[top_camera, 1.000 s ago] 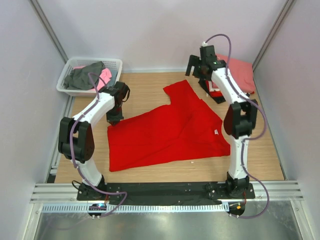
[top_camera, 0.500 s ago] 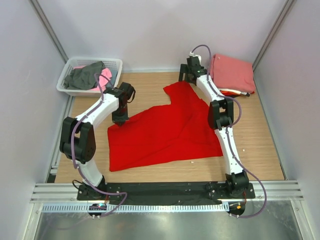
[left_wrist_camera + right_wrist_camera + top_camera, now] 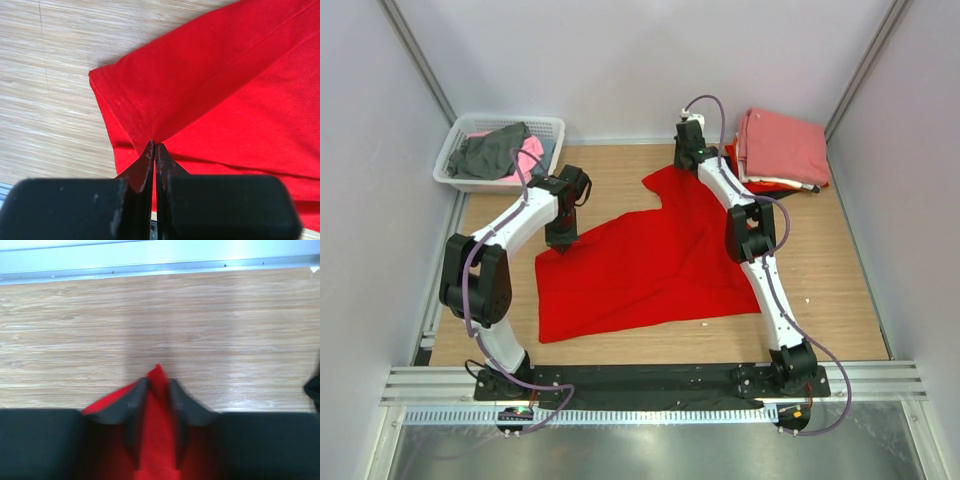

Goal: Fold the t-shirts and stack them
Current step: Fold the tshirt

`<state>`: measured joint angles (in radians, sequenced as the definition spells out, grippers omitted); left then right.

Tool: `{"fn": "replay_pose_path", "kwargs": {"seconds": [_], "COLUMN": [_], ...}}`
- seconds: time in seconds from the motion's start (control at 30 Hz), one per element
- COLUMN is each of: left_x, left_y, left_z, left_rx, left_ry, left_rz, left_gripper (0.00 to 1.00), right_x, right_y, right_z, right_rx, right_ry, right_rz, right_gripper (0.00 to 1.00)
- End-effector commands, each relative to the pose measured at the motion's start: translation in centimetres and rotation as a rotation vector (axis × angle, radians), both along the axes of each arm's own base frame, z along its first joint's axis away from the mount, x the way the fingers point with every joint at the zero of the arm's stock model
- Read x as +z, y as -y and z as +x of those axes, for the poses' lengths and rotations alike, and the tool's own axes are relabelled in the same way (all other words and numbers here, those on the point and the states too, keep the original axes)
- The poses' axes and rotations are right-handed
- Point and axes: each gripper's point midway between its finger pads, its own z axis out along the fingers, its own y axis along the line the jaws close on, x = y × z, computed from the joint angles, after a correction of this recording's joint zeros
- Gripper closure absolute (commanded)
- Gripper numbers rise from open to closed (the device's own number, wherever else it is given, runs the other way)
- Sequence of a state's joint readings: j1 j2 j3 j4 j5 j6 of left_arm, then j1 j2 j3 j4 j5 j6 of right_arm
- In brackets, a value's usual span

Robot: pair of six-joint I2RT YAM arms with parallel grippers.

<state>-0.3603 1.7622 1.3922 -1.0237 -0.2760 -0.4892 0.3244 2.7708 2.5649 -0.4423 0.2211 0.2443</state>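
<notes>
A bright red t-shirt [image 3: 650, 270] lies spread and rumpled across the wooden table. My left gripper [image 3: 560, 243] is shut and empty just above the hem corner at its left edge; in the left wrist view the fingertips [image 3: 154, 145] meet above a fold of the red cloth [image 3: 225, 90]. My right gripper [image 3: 680, 165] sits at the shirt's far tip. In the right wrist view its jaws [image 3: 157, 382] stand close on both sides of a raised ridge of red cloth [image 3: 158, 371], blurred by motion. Folded salmon-pink t-shirts [image 3: 782, 145] are stacked at the back right.
A white lattice basket [image 3: 443, 172] at the back left holds a grey t-shirt [image 3: 490, 152] and a pink one [image 3: 531, 150]. Grey walls close in both sides and the back. A metal rail [image 3: 160, 267] runs along the table's far edge.
The right arm swung left from the salmon-pink stack to the red t-shirt's far tip, and its jaws came in round the cloth. The left gripper shifted slightly right.
</notes>
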Motion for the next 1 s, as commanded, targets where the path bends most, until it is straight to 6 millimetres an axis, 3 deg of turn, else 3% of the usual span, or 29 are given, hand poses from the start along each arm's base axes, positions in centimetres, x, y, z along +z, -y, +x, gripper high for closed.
{"fn": "replay_pose_path", "kwargs": {"seconds": [0.0,0.1,0.27,0.4,0.47,0.5,0.53,0.57,0.6,0.63,0.67,0.7,0.73,0.77,0.8,0.87,0.93,0.97], "left_x": [0.7,0.6,0.9,1.9,2.6,3.0,3.2,3.3,3.6,3.5,3.5,3.6,3.6,3.8,3.8,4.4,4.9,5.0], "left_y": [0.3,0.1,-0.3,-1.8,-2.2,-2.4,-2.8,-3.0,-3.2,-3.6,-3.9,-4.3,-4.5,-4.7,-5.0,-5.3,-5.4,-5.5], "left_z": [0.2,0.2,0.6,1.1,1.4,1.4,1.5,1.6,1.7,1.6,1.6,1.6,1.6,1.6,1.7,1.8,1.9,1.8], "left_rx": [-0.004,-0.001,-0.001,0.007,0.014,0.023,0.033,0.040,0.048,0.060,0.068,0.079,0.084,0.090,0.096,0.106,0.114,0.116], "left_ry": [0.034,0.030,0.043,0.065,0.080,0.087,0.095,0.102,0.114,0.110,0.112,0.116,0.121,0.127,0.134,0.155,0.174,0.173], "left_rz": [-0.018,-0.007,0.019,0.105,0.118,0.126,0.137,0.140,0.140,0.142,0.142,0.139,0.138,0.138,0.136,0.146,0.146,0.151], "left_gripper": [1.00,1.00,1.00,1.00,1.00,1.00,1.00,1.00,1.00,1.00,1.00,1.00,1.00,1.00,1.00,1.00,1.00,1.00], "right_x": [-1.1,0.0,4.3,11.6,14.0,13.0,16.2,16.9,15.2,18.5,19.4,17.0,20.1,20.2,18.7,20.9,20.3,21.8], "right_y": [-0.4,0.1,0.7,1.3,1.6,1.9,2.0,2.2,2.5,2.8,3.1,3.6,3.9,4.3,4.7,5.3,5.5,5.8], "right_z": [-0.1,0.1,0.7,0.1,-0.4,-1.3,-2.0,-2.6,-4.0,-4.8,-5.7,-7.2,-8.2,-9.0,-10.2,-11.9,-13.6,-14.5], "right_rx": [0.000,-0.004,-0.004,0.010,0.022,0.033,0.042,0.047,0.053,0.052,0.052,0.051,0.051,0.053,0.054,0.061,0.081,0.084], "right_ry": [-0.010,0.015,0.081,0.175,0.206,0.174,0.220,0.224,0.178,0.242,0.256,0.208,0.272,0.271,0.236,0.268,0.254,0.283], "right_rz": [0.016,0.002,0.006,0.029,0.034,0.031,0.049,0.052,0.039,0.057,0.061,0.047,0.064,0.062,0.050,0.045,0.038,0.045], "right_gripper": [0.80,0.98,0.99,0.98,0.99,0.98,0.98,0.99,0.98,0.99,0.99,0.99,0.98,0.99,0.99,0.99,0.99,0.99]}}
